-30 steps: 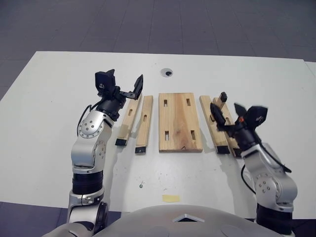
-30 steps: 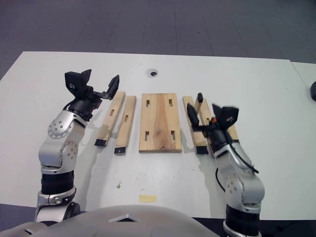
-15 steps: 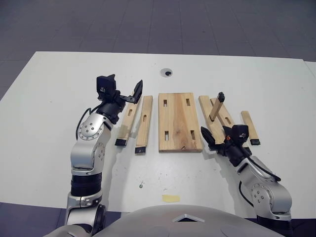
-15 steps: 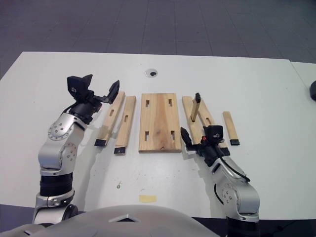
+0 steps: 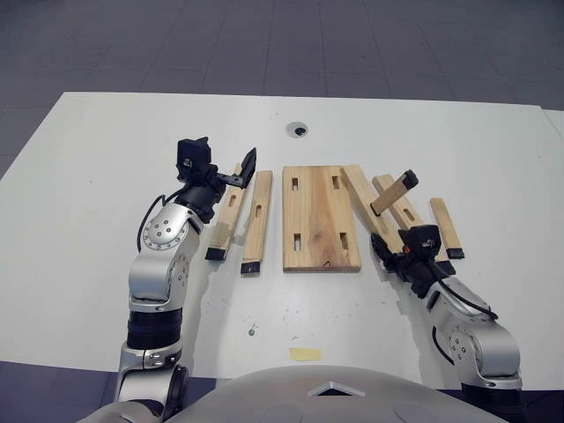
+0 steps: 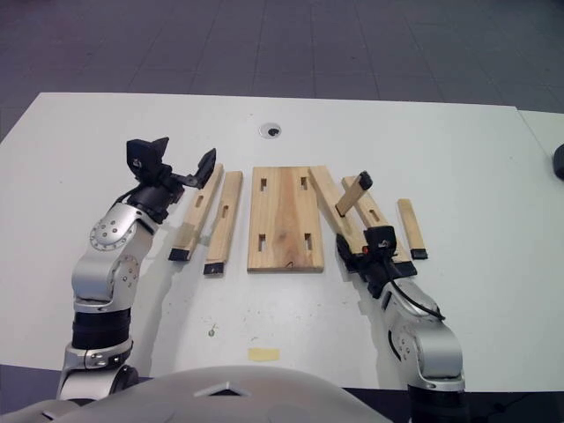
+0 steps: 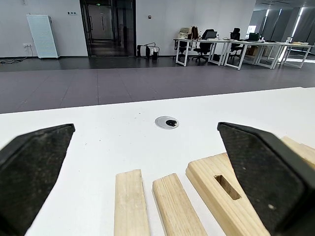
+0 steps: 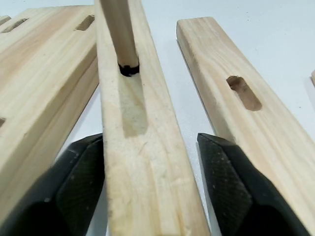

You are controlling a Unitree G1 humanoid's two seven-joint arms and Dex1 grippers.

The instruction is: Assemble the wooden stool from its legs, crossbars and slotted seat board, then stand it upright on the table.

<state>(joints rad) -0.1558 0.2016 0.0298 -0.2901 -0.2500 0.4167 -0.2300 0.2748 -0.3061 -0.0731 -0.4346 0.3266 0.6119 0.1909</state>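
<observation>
**Q:** Quick, jaws?

**Me:** My right jaws sit on either side of the near end of a leg [image 5: 363,198] and are closing on it. My left jaws are wide apart and hold nothing. They hover over the 12 o'clock ends of the two left legs [image 5: 231,216].

**Q:** Where's the stool?

**Me:** All in parts on the surface [image 5: 106,176]. The seat board [image 5: 322,220] lies flat in the middle, with the left legs at its 9 o'clock. The leg between my right jaws is at its 3 o'clock. It is skewed toward 11, with its far end over the board's 1 o'clock corner. A crossbar [image 5: 393,193] stands in its slot, leaning toward 2 o'clock. A second leg [image 5: 409,222] lies just beside it, and a spare crossbar [image 5: 444,227] lies farther toward 3.

**Q:** What goes wrong from here?

**Me:** First, I'm about to grip near the end, so the long leg could pivot or slip in my jaws. Second, the crossbar is tilted and looks only partly seated. A jolt could lever it out or jam it crooked. Third, the far end rides over the board, so a push toward 9 could drag the board out of line. A swing toward 3 would knock the neighbouring leg.

**Q:** And the left side?

**Me:** Lower risk. If those jaws come down off-centre, they could nudge both legs askew.
</observation>
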